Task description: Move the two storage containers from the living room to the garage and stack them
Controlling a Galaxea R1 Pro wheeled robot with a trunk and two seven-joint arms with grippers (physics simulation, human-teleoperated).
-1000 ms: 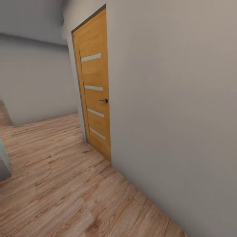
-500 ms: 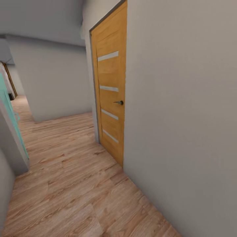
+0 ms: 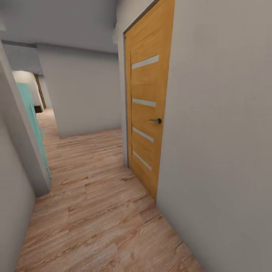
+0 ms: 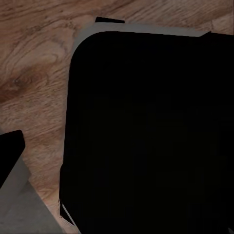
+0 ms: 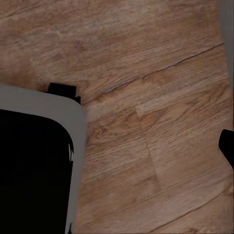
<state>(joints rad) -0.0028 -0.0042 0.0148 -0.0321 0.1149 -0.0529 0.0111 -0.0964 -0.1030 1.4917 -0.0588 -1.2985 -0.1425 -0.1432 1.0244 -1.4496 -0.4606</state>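
The two storage containers are out of view, and so is the garage. I am in a narrow corridor with a light wood-plank floor [image 3: 98,215]. The left wrist view looks down on the robot's black, grey-rimmed base [image 4: 146,136] over the planks, with one black piece [image 4: 9,148] at the picture's edge. In the right wrist view the same base [image 5: 29,175] shows beside bare planks [image 5: 146,97], again with a small black piece [image 5: 227,146] at the edge. Neither wrist view shows whether the jaws are open or shut.
A shut orange wooden door [image 3: 149,113] with pale slats and a dark handle [image 3: 155,121] sits in the grey wall [image 3: 226,158] on my right. A grey wall [image 3: 15,189] and a teal panel [image 3: 33,117] stand close on my left. The corridor runs on past a grey wall block [image 3: 87,94].
The whole head picture has shifted: the door now sits further right and larger, and the left wall, teal panel and far passage have come into view. That is the camera moving.
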